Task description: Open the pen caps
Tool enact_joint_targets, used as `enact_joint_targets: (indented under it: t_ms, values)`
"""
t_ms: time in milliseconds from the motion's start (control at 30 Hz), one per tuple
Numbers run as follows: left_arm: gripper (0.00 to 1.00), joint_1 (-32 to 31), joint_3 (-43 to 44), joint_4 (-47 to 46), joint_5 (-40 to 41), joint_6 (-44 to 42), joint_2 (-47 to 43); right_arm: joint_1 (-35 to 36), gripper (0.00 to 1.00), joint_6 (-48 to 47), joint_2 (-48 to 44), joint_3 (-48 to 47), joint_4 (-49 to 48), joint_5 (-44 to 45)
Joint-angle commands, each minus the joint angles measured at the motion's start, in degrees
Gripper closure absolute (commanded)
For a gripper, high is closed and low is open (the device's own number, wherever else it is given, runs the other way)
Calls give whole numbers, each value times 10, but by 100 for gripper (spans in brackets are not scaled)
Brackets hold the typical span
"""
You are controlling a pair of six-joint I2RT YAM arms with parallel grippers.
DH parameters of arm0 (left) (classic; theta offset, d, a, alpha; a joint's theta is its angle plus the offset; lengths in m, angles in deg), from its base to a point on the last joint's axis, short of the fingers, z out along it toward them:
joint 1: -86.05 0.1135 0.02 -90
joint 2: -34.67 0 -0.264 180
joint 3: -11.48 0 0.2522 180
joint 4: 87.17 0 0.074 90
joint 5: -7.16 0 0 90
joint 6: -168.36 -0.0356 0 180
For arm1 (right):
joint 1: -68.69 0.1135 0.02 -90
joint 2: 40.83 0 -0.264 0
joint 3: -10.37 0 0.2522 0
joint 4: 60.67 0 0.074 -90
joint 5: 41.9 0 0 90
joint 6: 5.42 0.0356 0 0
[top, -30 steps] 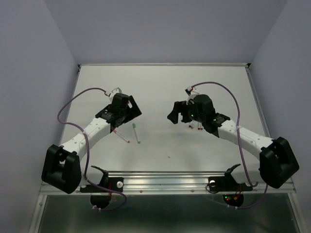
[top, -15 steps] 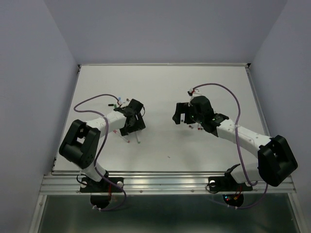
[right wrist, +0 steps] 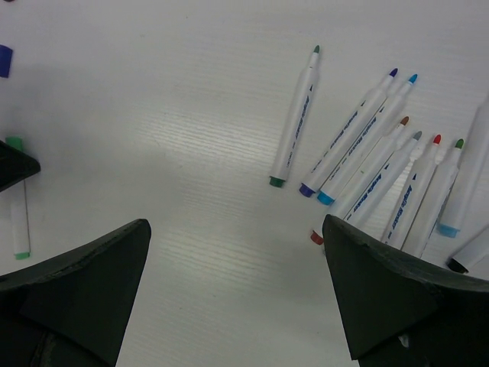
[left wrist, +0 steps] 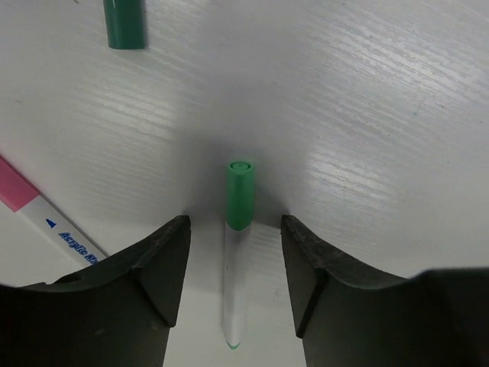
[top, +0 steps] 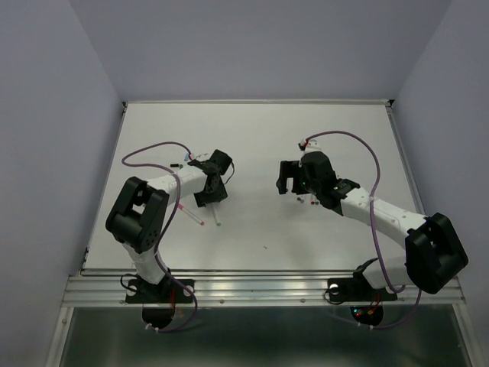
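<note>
A white pen (left wrist: 234,294) with its green pen cap (left wrist: 239,195) on lies on the table between the fingers of my left gripper (left wrist: 235,223). The jaws are part closed, with a gap to the barrel on each side. A loose green cap (left wrist: 124,23) lies beyond it, and a pink-capped pen (left wrist: 38,214) lies to the left. From above, the left gripper (top: 208,195) covers the green pen (top: 216,219). My right gripper (right wrist: 235,223) is open and holds nothing. Several uncapped pens (right wrist: 359,138) lie in a fan ahead of it on the right.
A loose blue cap (right wrist: 4,60) lies at the left edge of the right wrist view. The pink pen (top: 192,215) lies left of the green one. More pens and caps (top: 307,201) lie under the right arm. Purple cables loop over both arms.
The left arm folded inward and brought its gripper down over the green pen, its jaws narrowing around the barrel. The right gripper shifted slightly right and stayed wide open.
</note>
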Motion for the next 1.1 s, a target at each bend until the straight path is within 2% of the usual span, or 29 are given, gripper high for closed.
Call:
enact_joint_targets:
  t_ms: [0, 100, 667, 767, 933, 1067]
  values:
    - [42, -2, 16, 23, 21, 4, 15, 1, 0, -8, -7, 0, -2, 32]
    - [51, -2, 19, 24, 18, 2, 21, 1, 0, -9, -8, 0, -1, 38]
    - [53, -1, 33, 22, 54, -3, 50, 1, 0, -9, -20, 3, 5, 55]
    - [57, 0, 37, 25, 56, -3, 53, 1, 0, -9, -17, 2, 7, 55]
    - [71, 0, 25, 17, 48, -3, 49, 1, 0, -8, -14, 2, 5, 63]
    - [92, 0, 8, 8, 36, -5, 45, 1, 0, -8, -12, 1, 6, 66]
